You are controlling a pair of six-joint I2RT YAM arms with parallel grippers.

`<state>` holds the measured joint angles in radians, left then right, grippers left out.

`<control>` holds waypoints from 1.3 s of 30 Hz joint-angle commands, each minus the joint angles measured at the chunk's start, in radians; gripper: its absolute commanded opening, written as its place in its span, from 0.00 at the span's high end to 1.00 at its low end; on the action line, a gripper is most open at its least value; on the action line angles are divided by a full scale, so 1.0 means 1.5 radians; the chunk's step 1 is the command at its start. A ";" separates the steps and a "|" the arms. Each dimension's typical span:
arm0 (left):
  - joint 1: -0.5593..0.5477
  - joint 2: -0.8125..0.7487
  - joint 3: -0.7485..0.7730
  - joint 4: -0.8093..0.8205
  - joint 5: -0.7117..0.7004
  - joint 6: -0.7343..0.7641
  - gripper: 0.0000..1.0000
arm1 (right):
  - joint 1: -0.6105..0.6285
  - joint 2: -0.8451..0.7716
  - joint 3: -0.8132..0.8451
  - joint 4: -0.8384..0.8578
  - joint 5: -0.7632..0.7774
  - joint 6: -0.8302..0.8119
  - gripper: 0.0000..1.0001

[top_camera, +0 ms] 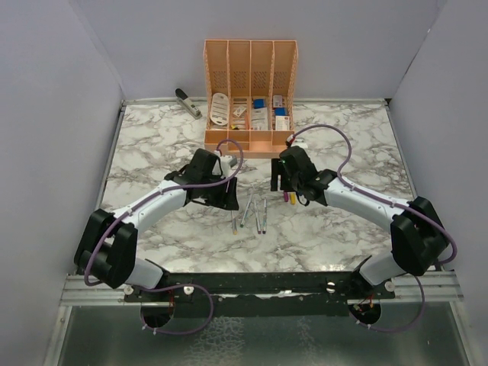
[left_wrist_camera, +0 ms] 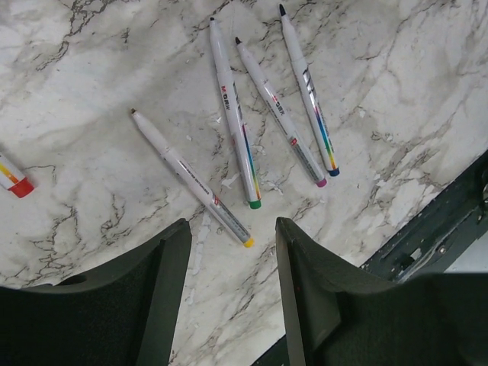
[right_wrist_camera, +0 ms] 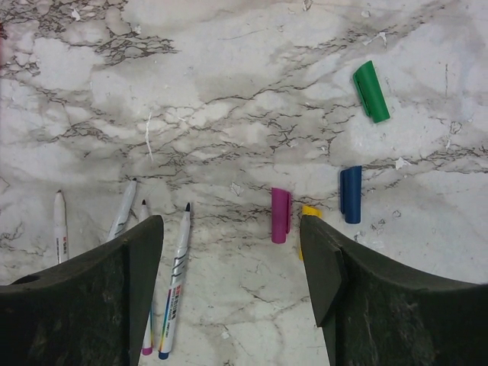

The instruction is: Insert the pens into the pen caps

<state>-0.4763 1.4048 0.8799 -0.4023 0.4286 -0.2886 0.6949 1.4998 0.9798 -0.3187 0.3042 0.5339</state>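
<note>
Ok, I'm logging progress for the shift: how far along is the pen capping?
Nothing looks done: four pens lie bare-tipped on the marble table, and the green cap, blue cap, magenta cap and yellow cap lie loose nearby. Nothing is in hand: the left gripper and right gripper hover open and empty. All four cappings are left; a fifth pen, red-ended, is cut off at the frame edge.

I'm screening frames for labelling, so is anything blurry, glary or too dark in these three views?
Top external: evenly lit, no glare on the marble tabletop, but the pens are tiny. Left wrist: pens crisp, the left end effector dark and soft-edged. Right wrist: green cap sharp, the right end effector a dark mass.
</note>
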 commanded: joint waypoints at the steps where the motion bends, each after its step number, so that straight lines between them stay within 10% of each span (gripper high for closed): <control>1: -0.021 0.023 -0.007 -0.008 -0.079 -0.013 0.49 | 0.004 -0.008 0.002 -0.012 0.028 0.026 0.29; 39: -0.085 0.217 0.061 -0.053 -0.197 -0.018 0.53 | 0.004 -0.026 0.009 0.001 0.026 -0.012 0.33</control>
<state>-0.5938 1.6596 0.9577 -0.4503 0.1970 -0.3302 0.6949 1.4788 0.9787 -0.3252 0.3279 0.5259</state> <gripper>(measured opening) 0.477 0.671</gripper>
